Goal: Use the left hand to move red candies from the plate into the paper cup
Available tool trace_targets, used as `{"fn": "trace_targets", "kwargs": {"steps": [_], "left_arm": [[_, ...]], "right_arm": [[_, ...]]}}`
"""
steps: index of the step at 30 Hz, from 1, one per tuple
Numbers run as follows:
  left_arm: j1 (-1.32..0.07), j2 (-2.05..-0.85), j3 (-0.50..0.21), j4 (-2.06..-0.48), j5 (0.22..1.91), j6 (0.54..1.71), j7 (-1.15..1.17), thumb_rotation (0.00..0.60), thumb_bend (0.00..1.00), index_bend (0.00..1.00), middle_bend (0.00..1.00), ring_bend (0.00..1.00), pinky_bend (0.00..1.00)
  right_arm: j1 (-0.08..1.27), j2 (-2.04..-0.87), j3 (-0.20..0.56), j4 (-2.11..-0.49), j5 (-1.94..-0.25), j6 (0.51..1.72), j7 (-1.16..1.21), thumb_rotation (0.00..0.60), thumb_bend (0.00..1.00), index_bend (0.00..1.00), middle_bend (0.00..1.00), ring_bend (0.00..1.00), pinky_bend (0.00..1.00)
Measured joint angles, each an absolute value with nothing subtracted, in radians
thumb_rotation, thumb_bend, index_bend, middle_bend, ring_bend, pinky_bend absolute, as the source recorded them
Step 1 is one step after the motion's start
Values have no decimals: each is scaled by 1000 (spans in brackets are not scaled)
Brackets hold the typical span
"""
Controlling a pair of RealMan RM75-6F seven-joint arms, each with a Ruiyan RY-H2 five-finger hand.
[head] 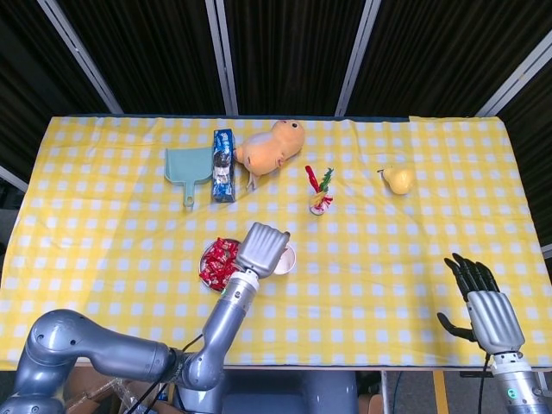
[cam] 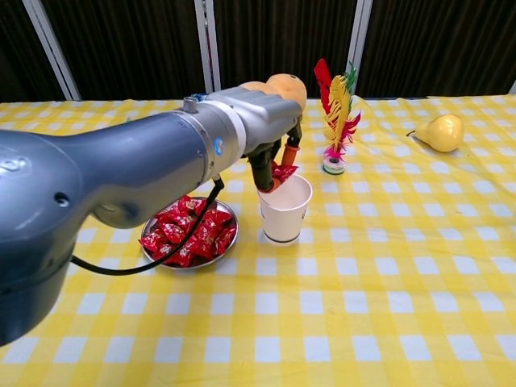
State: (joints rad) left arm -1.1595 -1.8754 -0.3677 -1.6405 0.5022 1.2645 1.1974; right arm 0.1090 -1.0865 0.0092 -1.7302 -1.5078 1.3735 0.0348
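Chest view: left hand (cam: 270, 137) poised directly over the mouth of the white paper cup (cam: 284, 207), fingertips (cam: 270, 179) pinching one red wrapped candy (cam: 283, 170) just above the rim, so that a release should drop it straight inside. Cup upright, just beside the round metal plate (cam: 150, 252), keeping the transfer path short. Remaining red wrapped candies (cam: 187, 230) heaped on the plate, hence several more transfers judged outstanding. Head view: same left hand (head: 263, 248) covering most of the cup (head: 285, 259), plate (head: 205, 257) to its left. Right hand (head: 485, 304) idle near the front right edge of the yellow checked surface (head: 103, 233), fingers apart, grasping nothing, well apart from the work area. Next step judged: part the fingertips over the cup; risk of the candy striking the rim and bouncing out.
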Motion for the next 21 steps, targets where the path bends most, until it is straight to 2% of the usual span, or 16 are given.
{"fn": "trace_targets", "kwargs": {"steps": [3,10,21], "left_arm": [[-1183,-1903,-372,-1600,493,1257,1200,600,412,493,630,816,907],[-1220,-1939,-373,-1549,473,1255,1211,600,303,422,516,815,907],[-1205,-1922,-370,-1579,514,1270,1147,600,298,339,424,815,907]], "right_arm": [[109,-1086,7,-1731,-1512,1374,37,600,341,0,0,0,0],[110,-1084,8,-1732,-1509,1371,41,600,341,0,0,0,0],[110,-1083,8,-1733,-1507,1369,36,600,341,0,0,0,0]]}}
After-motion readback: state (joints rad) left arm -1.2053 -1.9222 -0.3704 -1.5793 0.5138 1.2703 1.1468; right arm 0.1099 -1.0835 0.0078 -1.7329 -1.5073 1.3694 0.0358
